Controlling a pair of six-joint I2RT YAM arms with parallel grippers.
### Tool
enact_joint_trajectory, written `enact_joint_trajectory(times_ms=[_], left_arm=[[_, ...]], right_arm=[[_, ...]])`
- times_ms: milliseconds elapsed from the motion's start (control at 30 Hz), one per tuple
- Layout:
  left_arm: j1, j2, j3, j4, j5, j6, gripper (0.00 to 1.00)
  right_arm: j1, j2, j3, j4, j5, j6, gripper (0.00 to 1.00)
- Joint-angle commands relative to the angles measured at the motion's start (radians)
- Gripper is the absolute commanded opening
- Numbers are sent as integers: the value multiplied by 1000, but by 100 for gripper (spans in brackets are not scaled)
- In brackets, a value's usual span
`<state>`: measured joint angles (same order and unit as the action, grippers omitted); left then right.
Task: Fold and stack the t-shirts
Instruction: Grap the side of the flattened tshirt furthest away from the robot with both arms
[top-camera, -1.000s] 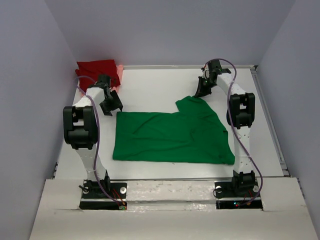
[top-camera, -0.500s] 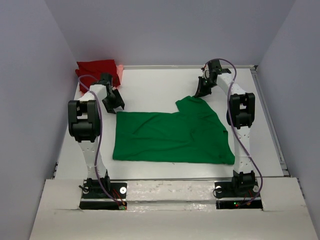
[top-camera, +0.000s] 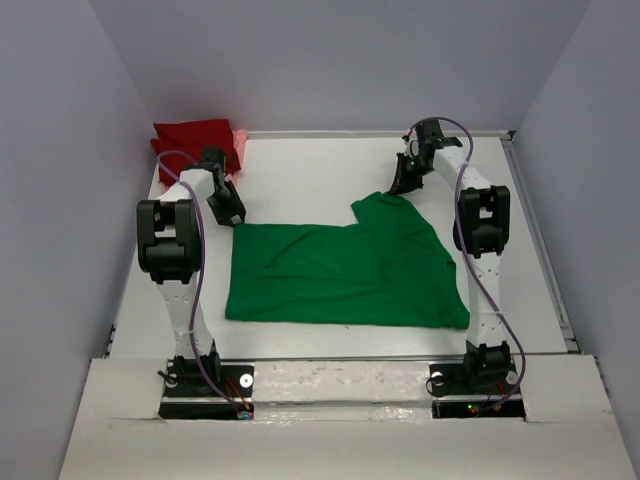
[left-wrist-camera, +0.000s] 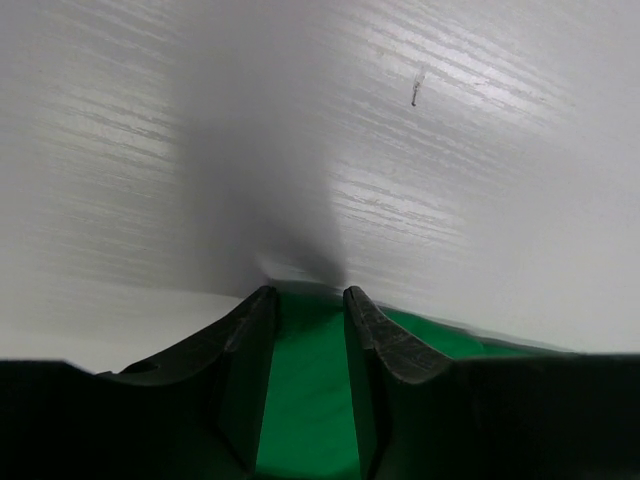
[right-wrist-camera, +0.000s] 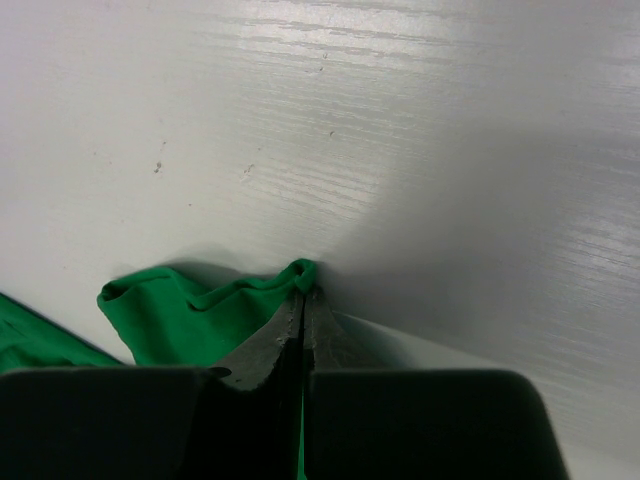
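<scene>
Green shirt (top-camera: 345, 275): spread flat in the middle of the table (top-camera: 310, 170).
Left pincer (top-camera: 228, 205): it has moved to the shirt's 10 o'clock corner and narrowed, but its fingers are apart, with cloth between them.
Right pincer (top-camera: 405, 180): unchanged, clamped on the 1 o'clock corner.
Red shirt (top-camera: 190, 135), pink shirt (top-camera: 238, 145): heaped at 11 o'clock.
Meaning: probably the fold begins soon.

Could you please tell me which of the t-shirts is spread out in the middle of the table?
The bright green t-shirt. The dark red t-shirt and the salmon pink t-shirt lie bunched in the far left corner.
</scene>
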<state>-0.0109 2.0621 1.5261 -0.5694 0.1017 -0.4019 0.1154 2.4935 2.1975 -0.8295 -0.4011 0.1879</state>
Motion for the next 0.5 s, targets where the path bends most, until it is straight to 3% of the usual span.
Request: enact_joint_trajectory(times_ms=[0, 467], left_arm=[[3, -56, -37, -15, 1, 3, 45], [3, -122, -113, -9, -28, -14, 42]], right_arm=[[1, -61, 15, -16, -1, -4, 0], [1, -54, 31, -26, -4, -1, 0]])
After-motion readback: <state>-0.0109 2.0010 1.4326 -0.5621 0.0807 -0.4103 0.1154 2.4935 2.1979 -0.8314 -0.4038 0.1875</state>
